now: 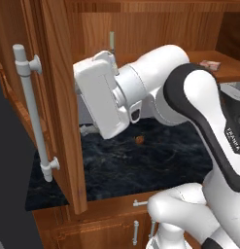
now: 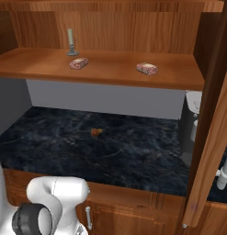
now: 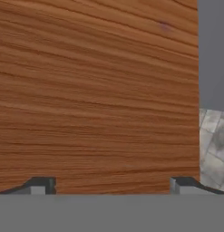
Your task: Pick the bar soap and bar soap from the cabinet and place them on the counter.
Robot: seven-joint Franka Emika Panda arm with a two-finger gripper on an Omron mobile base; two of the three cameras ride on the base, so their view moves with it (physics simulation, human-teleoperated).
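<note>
Two pinkish bar soaps lie on the cabinet shelf [image 2: 110, 73], one to the left [image 2: 79, 63] by a candle and one to the right [image 2: 147, 68]. In the left base view one bar soap [image 1: 210, 64] shows at the shelf's right end. The black counter [image 2: 78, 151] lies below. The arm's white hand [image 1: 99, 97] is turned toward the inner face of the open left cabinet door [image 1: 63, 97], well left of the soaps. My gripper [image 3: 112, 186] is open and empty, its fingertips [image 3: 38, 186] wide apart, close to the door's wood.
A pale candle [image 2: 70, 43] on a grey holder stands at the shelf's back left. A small brown lump [image 2: 96, 132] lies mid-counter. A grey-white appliance [image 2: 192, 119] stands at the counter's right, beside the open right door [image 2: 211, 137]. The left door carries a long silver handle [image 1: 34, 112].
</note>
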